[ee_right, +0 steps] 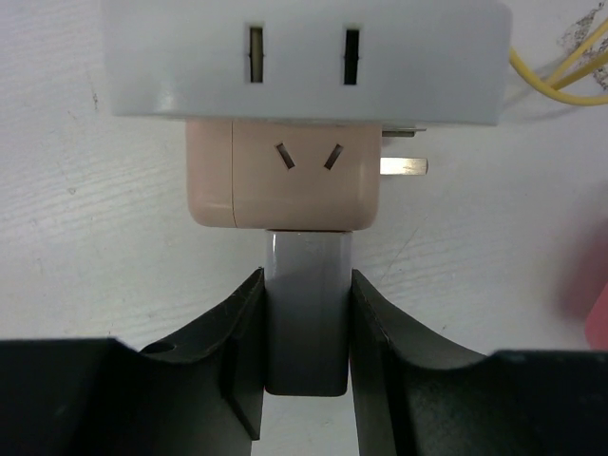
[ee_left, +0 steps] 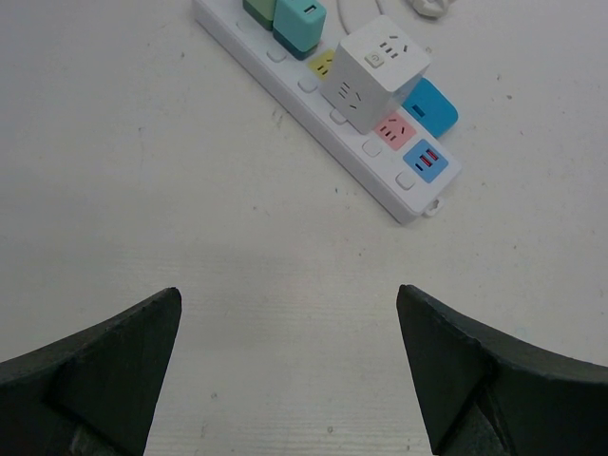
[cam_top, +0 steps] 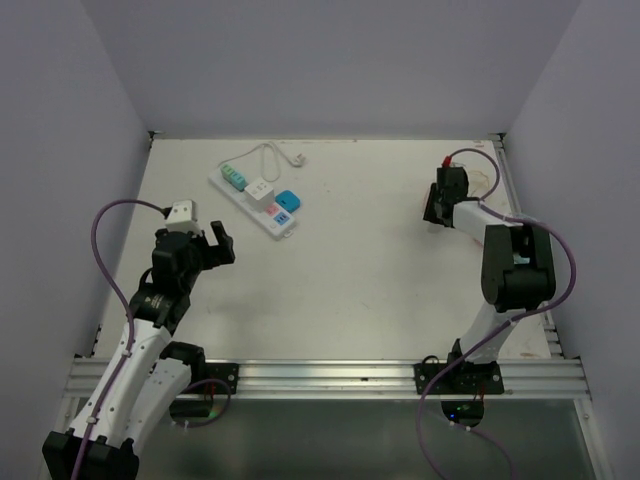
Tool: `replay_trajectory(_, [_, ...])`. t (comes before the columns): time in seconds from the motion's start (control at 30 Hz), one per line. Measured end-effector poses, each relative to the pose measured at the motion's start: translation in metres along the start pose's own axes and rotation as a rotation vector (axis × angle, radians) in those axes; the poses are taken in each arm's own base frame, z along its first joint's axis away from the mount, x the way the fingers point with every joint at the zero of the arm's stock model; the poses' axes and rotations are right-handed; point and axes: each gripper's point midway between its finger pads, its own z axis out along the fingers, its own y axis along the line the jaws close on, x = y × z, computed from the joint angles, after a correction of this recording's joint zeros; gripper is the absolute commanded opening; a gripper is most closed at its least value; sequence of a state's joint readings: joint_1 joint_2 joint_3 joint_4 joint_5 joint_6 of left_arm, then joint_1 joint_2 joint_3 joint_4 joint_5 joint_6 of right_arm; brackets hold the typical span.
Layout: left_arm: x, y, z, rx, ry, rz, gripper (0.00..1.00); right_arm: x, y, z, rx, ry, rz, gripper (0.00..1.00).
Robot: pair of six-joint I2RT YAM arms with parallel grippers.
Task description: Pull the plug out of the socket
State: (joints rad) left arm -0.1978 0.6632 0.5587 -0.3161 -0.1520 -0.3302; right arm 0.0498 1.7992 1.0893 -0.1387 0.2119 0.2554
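Right wrist view: the right gripper is closed on a grey plug, one finger flat against each side; the plug sits in a pink adapter, whose far edge a white block with two slots overlaps; whether the two are joined I cannot tell. All this is at the far right of the bench. The plug looks like hard, smooth plastic, so probably light, stiff and a little slippery; a firm squeeze on its flat sides and a straight pull along its length should suit. The pink adapter seems unanchored and may come along. The power strip lies well apart at the rear left, a white cube adapter plugged into it; the left gripper hovers short of it, wide open and holding nothing.
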Motion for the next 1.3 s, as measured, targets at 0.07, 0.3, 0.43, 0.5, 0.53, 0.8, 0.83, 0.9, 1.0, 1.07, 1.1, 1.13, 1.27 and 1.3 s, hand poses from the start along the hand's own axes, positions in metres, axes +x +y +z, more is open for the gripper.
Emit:
replay_trajectory(0.07, [0.000,-0.001,0.000,0.003,0.001,0.000,1.00,0.006,0.007,-0.005,-0.007,0.001,-0.026,0.00])
replay_trajectory(0.3, [0.003,-0.002,0.002,0.013,0.016,0.000,1.00,0.046,0.069,-0.040,-0.159,0.015,-0.199,0.00])
replay_trajectory(0.43, [0.005,-0.003,0.002,0.015,0.023,0.000,1.00,0.072,0.106,-0.063,-0.264,0.026,-0.297,0.00])
replay_trajectory(0.5, [0.006,-0.003,0.003,0.018,0.028,0.000,1.00,0.086,0.125,-0.075,-0.319,0.027,-0.344,0.00])
replay_trajectory(0.53, [0.006,-0.004,0.003,0.021,0.030,-0.002,0.99,0.093,0.134,-0.081,-0.346,0.025,-0.367,0.00])
replay_trajectory(0.8, [0.021,-0.026,0.008,0.124,0.110,-0.077,1.00,0.152,0.194,-0.132,-0.566,0.020,-0.530,0.00])
replay_trajectory(0.83, [0.025,-0.032,0.010,0.153,0.126,-0.102,1.00,0.157,0.200,-0.136,-0.589,0.018,-0.539,0.00])
replay_trajectory(0.9, [0.038,-0.044,0.012,0.212,0.166,-0.157,0.99,0.167,0.211,-0.145,-0.639,0.016,-0.553,0.00])
replay_trajectory(1.0, [0.064,-0.060,0.012,0.299,0.238,-0.258,1.00,0.179,0.222,-0.156,-0.697,0.016,-0.562,0.00])
replay_trajectory(1.07, [0.080,-0.068,0.011,0.334,0.285,-0.313,0.99,0.186,0.228,-0.163,-0.732,0.022,-0.569,0.00])
replay_trajectory(1.1, [0.087,-0.073,0.011,0.352,0.307,-0.343,0.99,0.189,0.231,-0.165,-0.746,0.023,-0.569,0.00])
replay_trajectory(1.13, [0.091,-0.077,0.010,0.366,0.322,-0.362,0.99,0.191,0.232,-0.167,-0.756,0.024,-0.566,0.00])
replay_trajectory(1.27, [0.096,-0.099,0.006,0.441,0.344,-0.447,1.00,0.201,0.242,-0.176,-0.824,0.031,-0.535,0.00])
replay_trajectory(1.3, [0.097,-0.104,0.005,0.455,0.349,-0.465,1.00,0.203,0.243,-0.177,-0.833,0.034,-0.524,0.00])
